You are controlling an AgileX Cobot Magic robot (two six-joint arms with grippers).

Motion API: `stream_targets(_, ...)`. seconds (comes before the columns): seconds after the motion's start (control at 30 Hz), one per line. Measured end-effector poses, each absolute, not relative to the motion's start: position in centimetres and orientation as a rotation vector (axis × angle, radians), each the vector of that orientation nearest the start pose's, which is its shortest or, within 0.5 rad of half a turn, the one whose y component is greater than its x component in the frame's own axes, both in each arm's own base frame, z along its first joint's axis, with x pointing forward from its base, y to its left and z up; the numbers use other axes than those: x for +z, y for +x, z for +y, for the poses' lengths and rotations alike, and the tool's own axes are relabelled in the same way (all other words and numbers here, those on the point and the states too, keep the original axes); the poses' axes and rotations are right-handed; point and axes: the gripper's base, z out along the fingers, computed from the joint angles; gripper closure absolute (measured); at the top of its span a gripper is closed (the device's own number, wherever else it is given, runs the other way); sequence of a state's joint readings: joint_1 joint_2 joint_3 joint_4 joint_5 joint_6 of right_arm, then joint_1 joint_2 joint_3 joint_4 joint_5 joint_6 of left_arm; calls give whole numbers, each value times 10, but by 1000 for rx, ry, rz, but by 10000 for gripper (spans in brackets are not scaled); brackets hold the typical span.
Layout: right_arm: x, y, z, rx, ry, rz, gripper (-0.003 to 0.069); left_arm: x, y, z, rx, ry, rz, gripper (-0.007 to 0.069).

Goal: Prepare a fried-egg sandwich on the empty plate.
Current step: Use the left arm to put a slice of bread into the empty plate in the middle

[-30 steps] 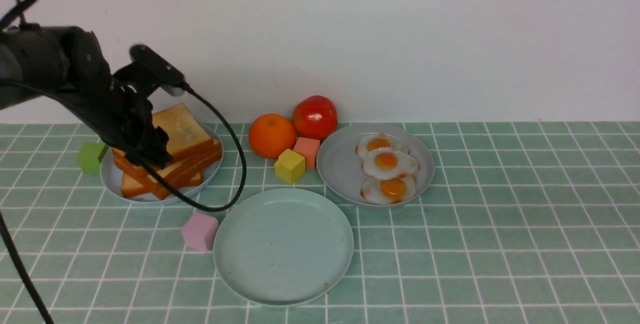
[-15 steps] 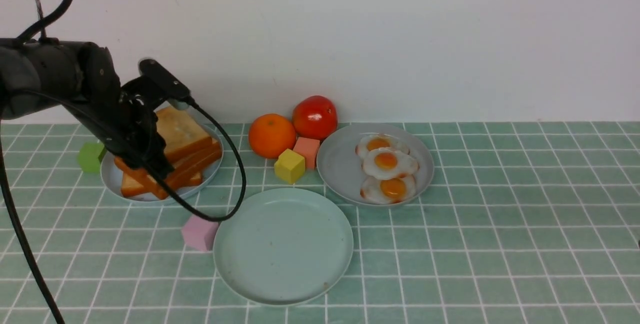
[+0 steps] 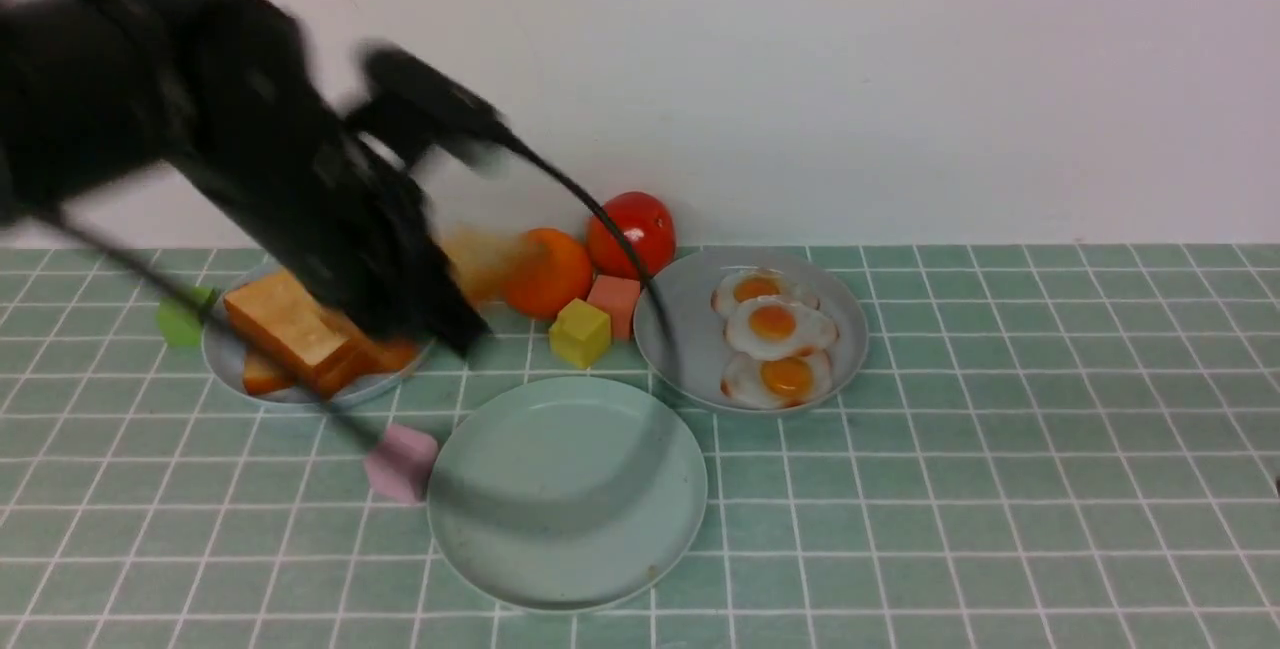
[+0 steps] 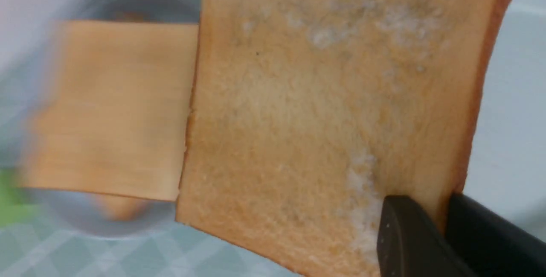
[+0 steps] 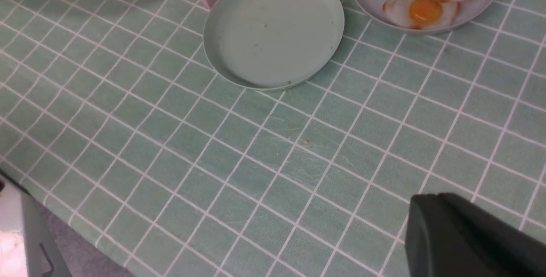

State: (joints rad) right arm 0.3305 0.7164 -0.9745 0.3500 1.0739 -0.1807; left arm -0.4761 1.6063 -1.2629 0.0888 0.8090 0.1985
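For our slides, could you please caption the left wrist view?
Left gripper pinches one toast slice by its edge, plated stack beyond.

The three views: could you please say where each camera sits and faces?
Front view: between the arms, facing forward over the green tiled table to the white wall; blurred black left arm shows.
Left wrist view: on that wrist, looking past the left gripper at its square golden-brown toast slice.
Right wrist view: on that wrist, looking down at the table; part of the dark right gripper shows.
Shared: front and right wrist views show the round mint-green plate and white fried eggs.
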Motion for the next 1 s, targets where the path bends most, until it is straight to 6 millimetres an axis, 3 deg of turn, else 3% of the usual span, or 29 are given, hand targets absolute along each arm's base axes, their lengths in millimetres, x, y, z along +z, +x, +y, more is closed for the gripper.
stream_targets(0.03,387,92,61,517,-545,2219,637,280,303,-153,11,935,2465,536)
stream_targets(0.07,388,93,61,517,-542,2213,637,264,287,-170,21,1008,2475,538)
stream_targets(0.17,388,93,61,517,-537,2204,635,235,271,-193,72,1129,2447,538)
stream_targets(0.33,389,94,62,529,-533,2197,629,208,277,-212,86,1159,2389,538)
stream_targets(0.47,389,93,62,545,-531,2195,626,194,282,-216,83,1169,2393,538)
stream_targets(0.67,389,93,63,552,-525,2197,599,190,283,-217,81,1169,2399,520)
stream_targets(0.83,388,95,63,571,-483,2220,509,190,283,-217,81,1165,2402,337)
stream_targets(0.93,384,104,66,592,-433,2272,400,193,281,-217,60,1144,2410,178)
stream_targets(0.97,384,105,67,594,-431,2276,400,193,281,-217,57,1141,2411,169)
stream_targets(1.0,381,111,69,597,-418,2300,359,199,278,-217,34,1120,2416,113)
